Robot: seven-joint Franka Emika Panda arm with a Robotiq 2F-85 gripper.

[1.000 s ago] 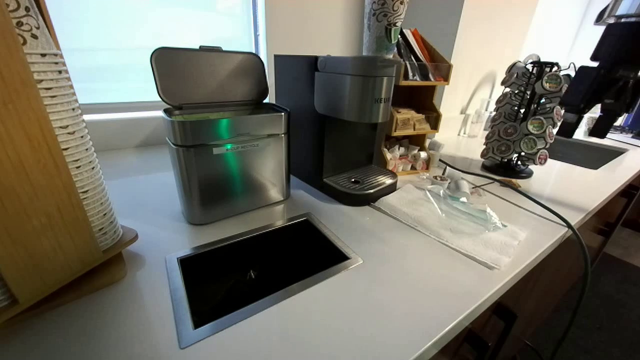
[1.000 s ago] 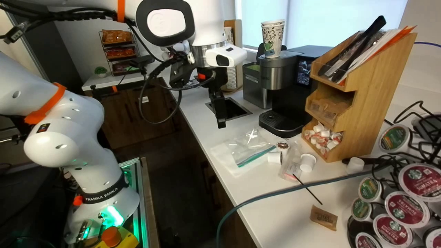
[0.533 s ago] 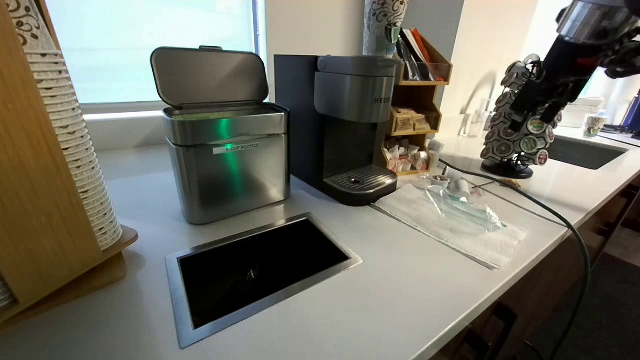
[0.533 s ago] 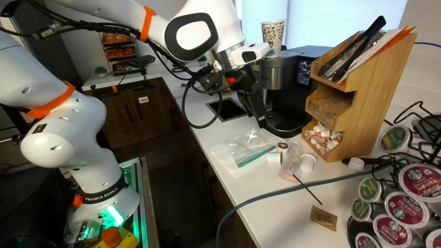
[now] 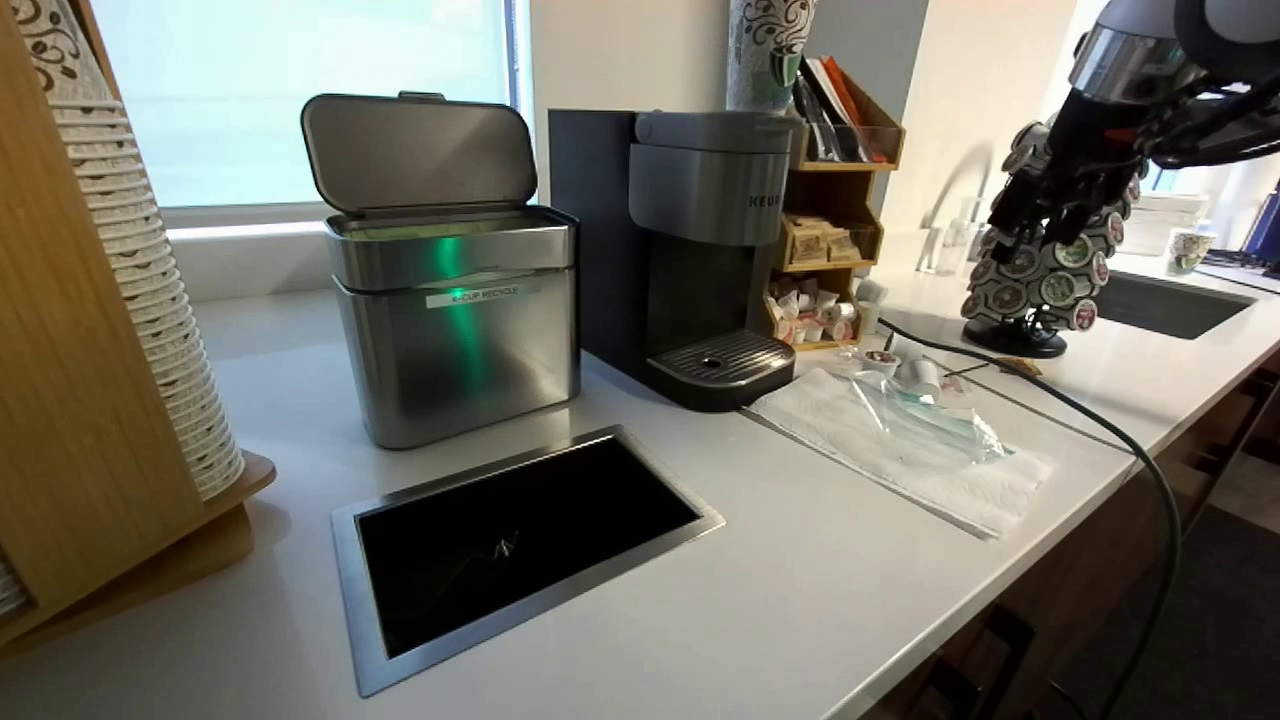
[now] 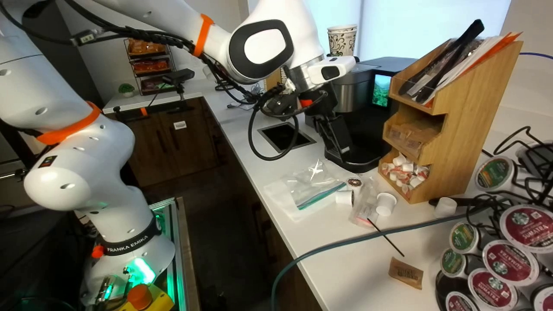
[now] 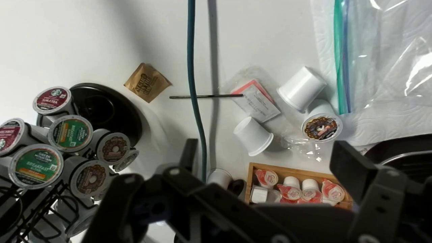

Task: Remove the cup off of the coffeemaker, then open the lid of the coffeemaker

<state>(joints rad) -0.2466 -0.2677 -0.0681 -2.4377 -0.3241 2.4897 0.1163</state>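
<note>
The cup is a white paper cup with a dark swirl pattern, upright on top of the coffeemaker in both exterior views (image 5: 768,55) (image 6: 342,43). More than one rim shows, so cups may be nested. My wrist housing hides its lower part in an exterior view. The coffeemaker (image 5: 705,195) is tall and grey-black; its round drip base also shows in the wrist view (image 7: 401,145). Its lid (image 5: 715,132) is shut under the cup. My gripper (image 7: 266,148) is open, with nothing between the fingers. It hangs in front of the coffeemaker, lower than the cup, tilted (image 6: 337,144).
A wooden organizer (image 6: 466,125) stands beside the coffeemaker, with a pod rack (image 7: 37,165) beyond it. A steel bin (image 5: 460,350) with raised lid is on the other side. A countertop opening (image 5: 520,540), plastic bag (image 6: 313,185), loose pods (image 7: 302,89) and a cable (image 7: 192,67) lie around.
My arm has swung towards the coffeemaker and the gripper has tilted. It moved fast at first, then less. The coffeemaker's screen picture has turned green. The cup has not moved.
</note>
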